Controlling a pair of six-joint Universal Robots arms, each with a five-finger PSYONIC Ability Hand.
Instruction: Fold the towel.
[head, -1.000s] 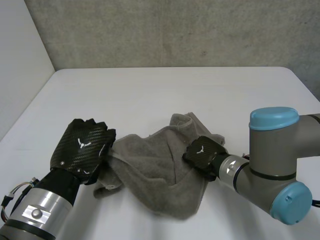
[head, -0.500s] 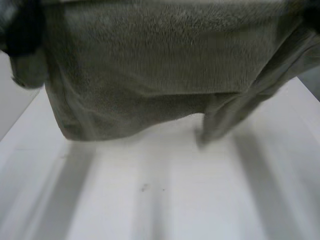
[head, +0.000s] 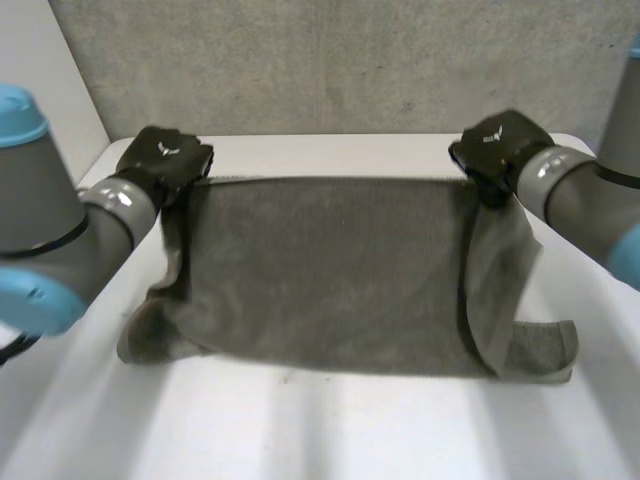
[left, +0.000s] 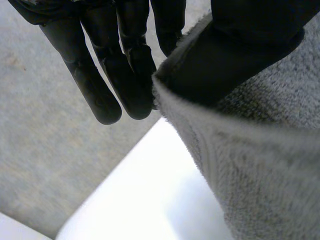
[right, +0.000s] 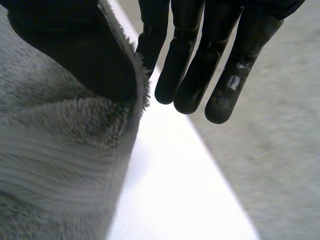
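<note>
The grey towel (head: 330, 270) is stretched wide between my two hands, its far edge held up above the back of the table and its near edge lying on the table. My left hand (head: 165, 160) holds the far left corner. In the left wrist view my left hand (left: 120, 65) pinches the towel (left: 260, 165) edge between thumb and straight fingers. My right hand (head: 500, 145) holds the far right corner. In the right wrist view my right hand (right: 200, 60) pinches the towel (right: 55, 160) the same way. At the right side a flap (head: 500, 290) is doubled over.
The white table (head: 320, 430) shows bare in front of the towel. A grey wall (head: 330, 60) rises just behind its far edge. Both arms come in from the sides, beside the towel's ends.
The towel lay crumpled on the table between my hands. Both hands lifted it close to the camera, then carried it to the back of the table and spread it out.
</note>
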